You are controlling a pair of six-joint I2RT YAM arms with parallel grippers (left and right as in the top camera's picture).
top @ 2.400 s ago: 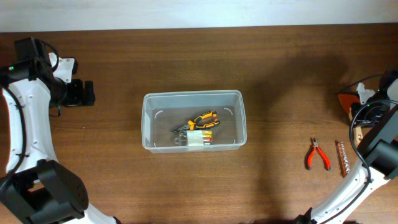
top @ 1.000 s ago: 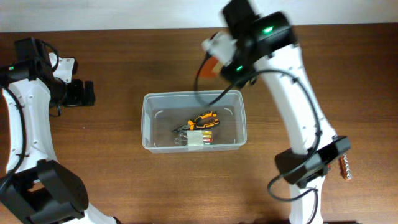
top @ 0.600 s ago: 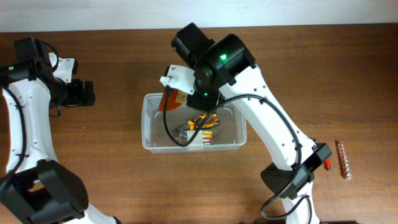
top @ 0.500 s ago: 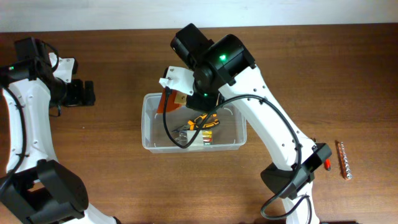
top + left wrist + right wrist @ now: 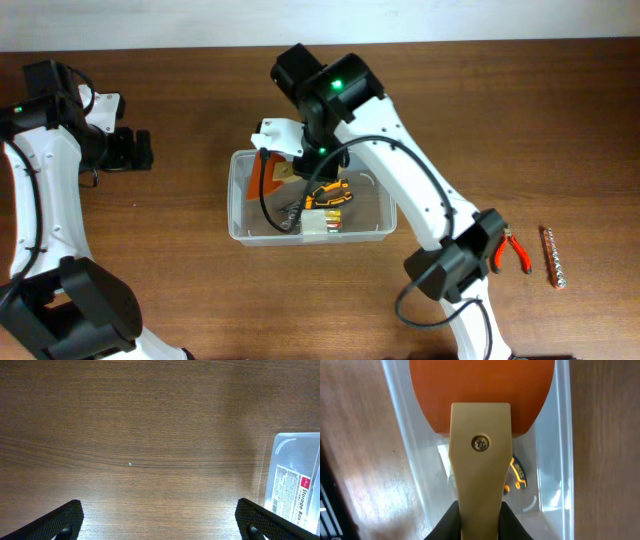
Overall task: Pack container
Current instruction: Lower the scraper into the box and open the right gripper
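The container point(image 5: 237, 205) is a clear plastic tub at the table's middle; it also shows in the left wrist view point(image 5: 295, 485) and the right wrist view point(image 5: 562, 435). Inside lie orange-and-black pliers point(image 5: 328, 192) and a small clear case of coloured bits point(image 5: 322, 222). My right gripper point(image 5: 298, 165) is shut on the tan handle point(image 5: 480, 475) of a scraper with an orange blade point(image 5: 268, 178), held over the tub's left part, blade point(image 5: 480, 390) pointing left. My left gripper point(image 5: 140, 150) is open and empty over bare wood, left of the tub.
Red-handled pliers point(image 5: 515, 252) and a strip of bits point(image 5: 552, 257) lie on the table at the far right, beside the right arm's base. The table's far edge runs along the top of the overhead view.
My right arm swung from the far right over to the tub with the scraper, and the orange blade has moved up and left to above the tub. The left arm has not moved.
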